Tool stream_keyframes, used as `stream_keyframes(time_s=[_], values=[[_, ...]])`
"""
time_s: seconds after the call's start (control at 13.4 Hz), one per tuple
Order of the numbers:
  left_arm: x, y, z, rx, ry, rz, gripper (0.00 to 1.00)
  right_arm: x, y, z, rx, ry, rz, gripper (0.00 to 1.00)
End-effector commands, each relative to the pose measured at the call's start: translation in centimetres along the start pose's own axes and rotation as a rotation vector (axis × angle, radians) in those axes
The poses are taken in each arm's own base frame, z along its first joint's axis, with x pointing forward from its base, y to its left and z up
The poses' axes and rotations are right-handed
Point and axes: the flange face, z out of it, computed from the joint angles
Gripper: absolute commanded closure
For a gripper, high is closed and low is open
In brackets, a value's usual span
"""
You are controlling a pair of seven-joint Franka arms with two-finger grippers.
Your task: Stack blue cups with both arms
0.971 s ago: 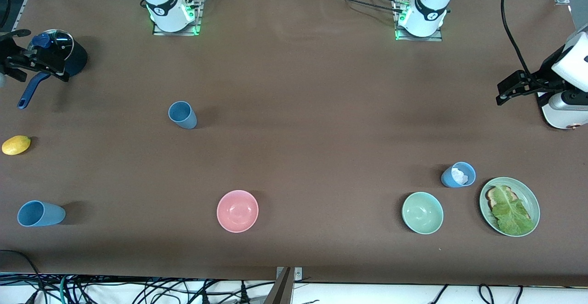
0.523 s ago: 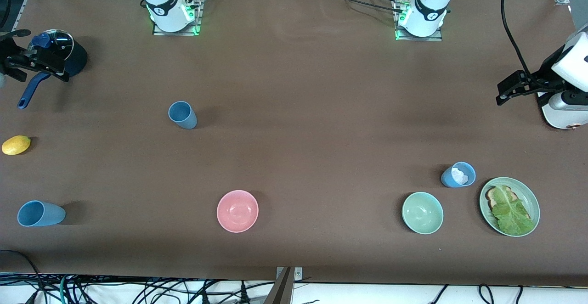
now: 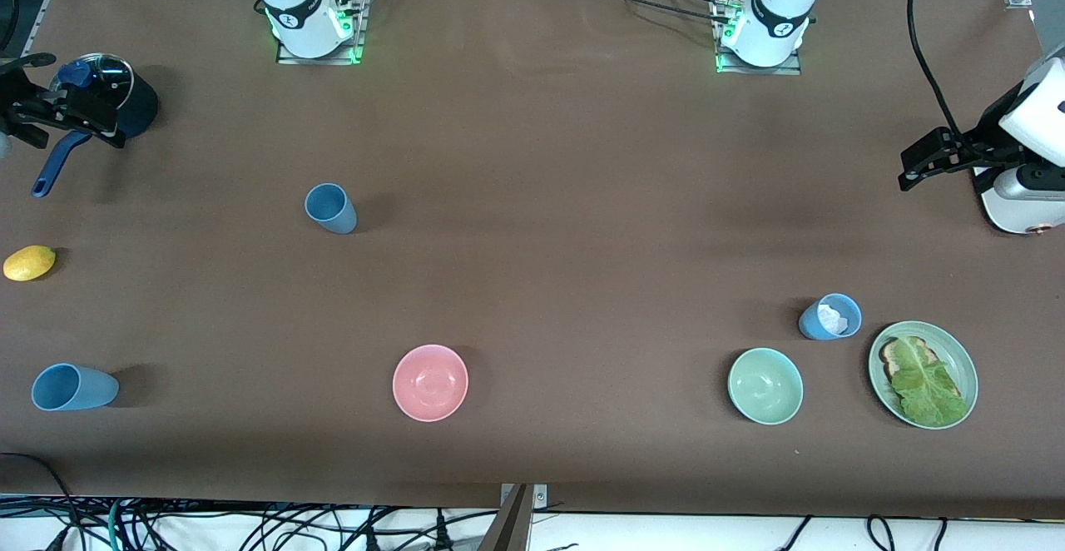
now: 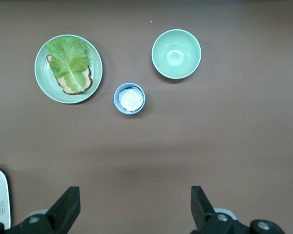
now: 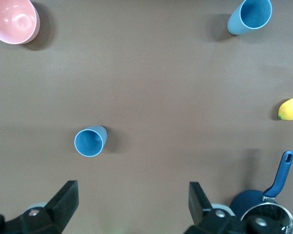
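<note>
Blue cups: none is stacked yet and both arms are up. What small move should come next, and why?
Probably lower the open right pincer toward the upright empty blue cup nearest the right arm's base; it stands apart with nothing near it. The cup beside the green bowl holds something white.

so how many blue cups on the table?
3, all upright. One toward the right arm's base, one nearer the camera below the lemon, one holding something white beside the plate.

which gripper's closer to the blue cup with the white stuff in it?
Left. The left gripper hangs open at the left arm's end of the table, same end as the blue cup. The right gripper, also open, is over the saucepan at the right arm's end.
</note>
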Motion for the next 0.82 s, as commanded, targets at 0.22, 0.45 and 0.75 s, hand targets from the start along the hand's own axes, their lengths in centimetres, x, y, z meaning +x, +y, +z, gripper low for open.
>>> stream_keyframes(time_s=[0.22, 0.45, 0.75], values=[[1.9, -0.3, 2.3, 0.011, -0.001, -0.008, 0.0, -0.2, 0.0, -0.9, 0.005, 0.001, -0.006, 0.0], [3.7, -0.2, 6.1, 0.008, 0.002, -0.011, 0.0, -0.2, 0.0, -0.9, 0.005, 0.001, -0.006, 0.0], [3.4, -0.1, 12.8, 0.006, 0.017, -0.012, 0.0, -0.2, 0.0, -0.9, 0.005, 0.001, -0.006, 0.0]])
